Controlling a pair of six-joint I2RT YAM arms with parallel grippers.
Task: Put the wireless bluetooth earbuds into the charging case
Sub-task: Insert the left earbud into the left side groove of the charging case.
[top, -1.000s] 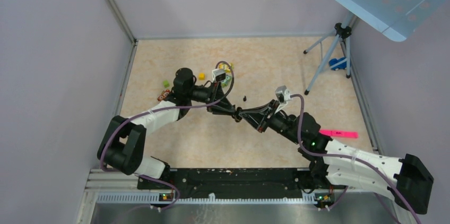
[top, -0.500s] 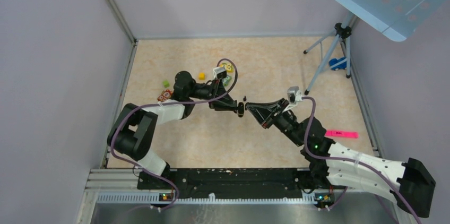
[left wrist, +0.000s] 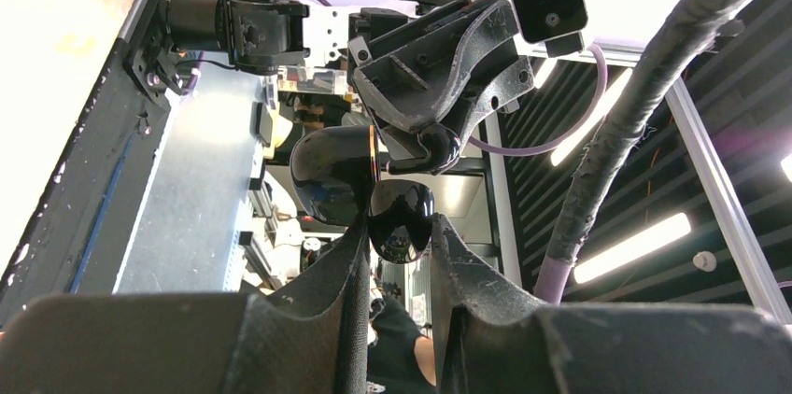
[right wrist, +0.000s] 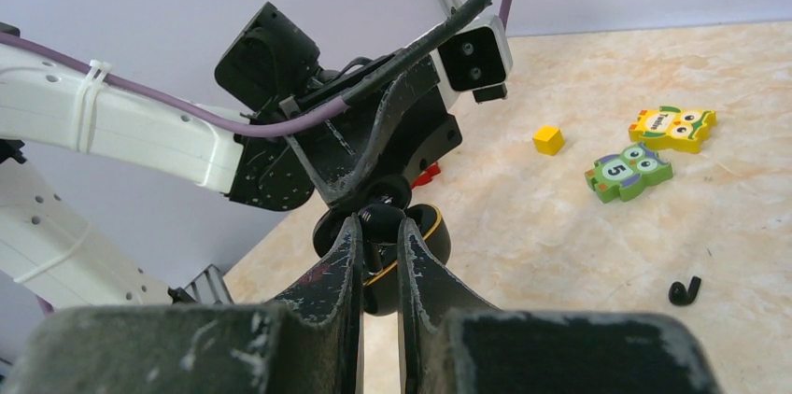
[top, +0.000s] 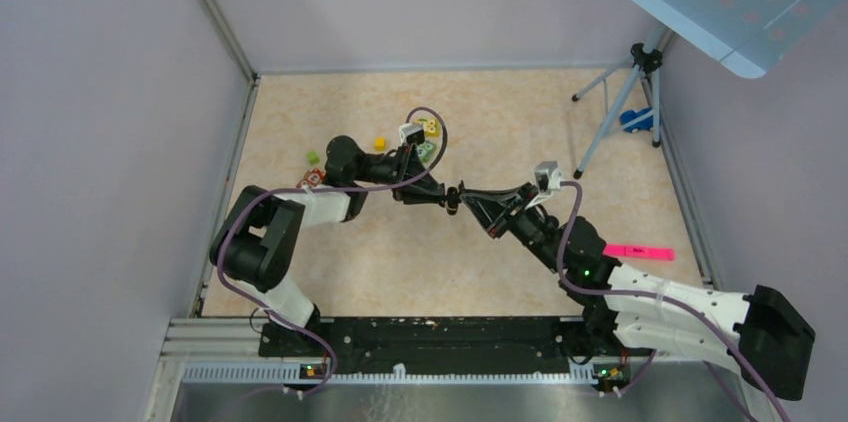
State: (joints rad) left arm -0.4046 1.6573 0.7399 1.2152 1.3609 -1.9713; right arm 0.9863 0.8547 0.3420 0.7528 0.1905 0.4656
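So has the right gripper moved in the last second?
Yes. The right gripper moved forward across the table, closer to the yellow block.

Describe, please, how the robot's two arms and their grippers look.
The left arm and right arm have white shells, black joints and purple cables. The left gripper and right gripper are black with tapered jaws, each with a pale camera. The right arm shows a green light.

Left arm (top: pixel 300 210) and right arm (top: pixel 650 294) meet tip-to-tip, jaws clamped.
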